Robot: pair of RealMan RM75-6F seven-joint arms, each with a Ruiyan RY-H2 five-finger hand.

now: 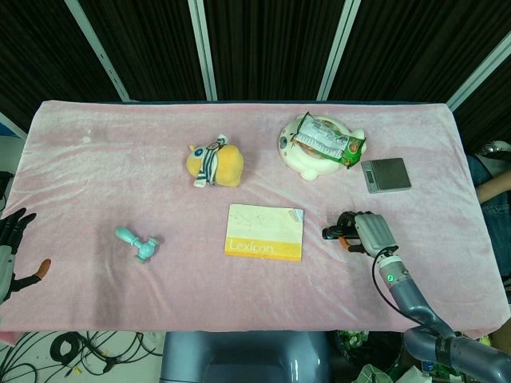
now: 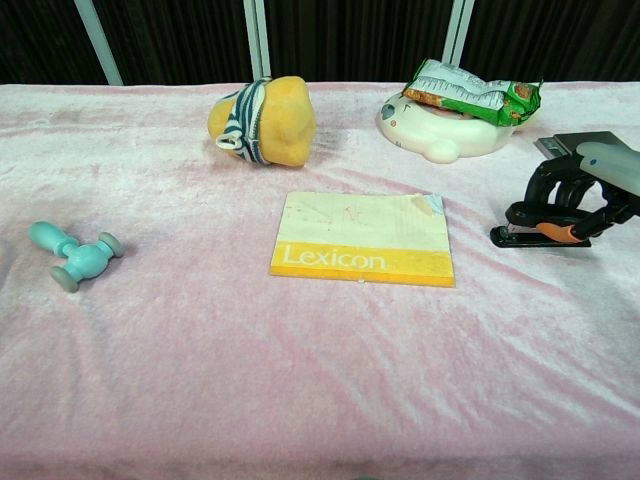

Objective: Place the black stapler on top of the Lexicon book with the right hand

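Observation:
The Lexicon book, cream with a yellow band, lies flat at the middle of the pink cloth. To its right, the black stapler sits low on the cloth, apart from the book. My right hand reaches over it from the right, and its fingers curl around the stapler's top, gripping it. My left hand hangs at the table's left edge, fingers spread and holding nothing; the chest view does not show it.
A yellow plush toy lies behind the book. A teal toy sits to the left. A white dish-like toy with a snack packet and a grey scale stand at back right.

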